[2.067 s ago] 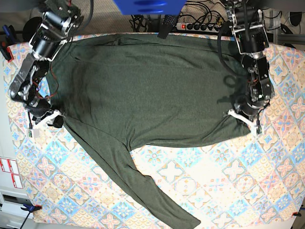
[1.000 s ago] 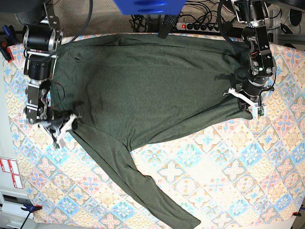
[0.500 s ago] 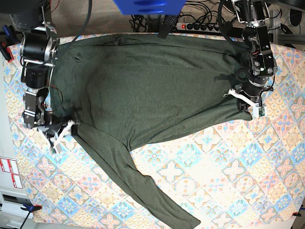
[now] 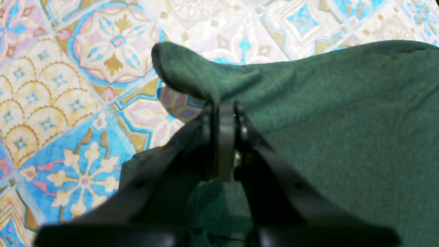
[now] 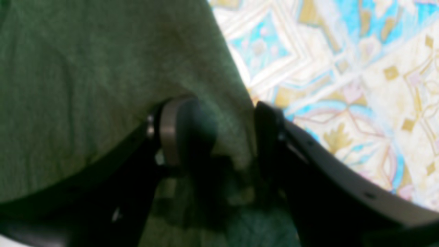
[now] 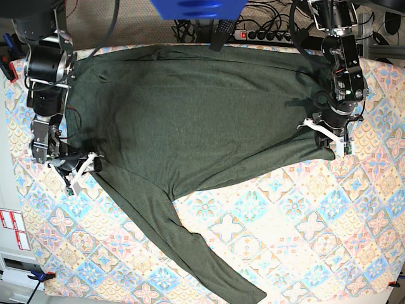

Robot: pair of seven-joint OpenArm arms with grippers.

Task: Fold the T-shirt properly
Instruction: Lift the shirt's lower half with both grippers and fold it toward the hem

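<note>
My T-shirt (image 6: pixel 190 120) lies flat on the table's tiled cloth (image 6: pixel 297 234) of blue, gold and pink. One long sleeve (image 6: pixel 190 247) runs toward 5 o'clock. My left gripper (image 4: pixel 223 113) is pressed together, pinching a fold of the shirt's edge at 3 o'clock. My right gripper (image 5: pixel 223 137) is spread, with shirt cloth between its fingers, at 9 o'clock. A power strip (image 6: pixel 262 35) and cables (image 6: pixel 190 28) sit past the table at 8 o'clock.

Tile-patterned tablecloth (image 6: pixel 304 240), perhaps carpet (image 6: pixel 136 28) behind
</note>
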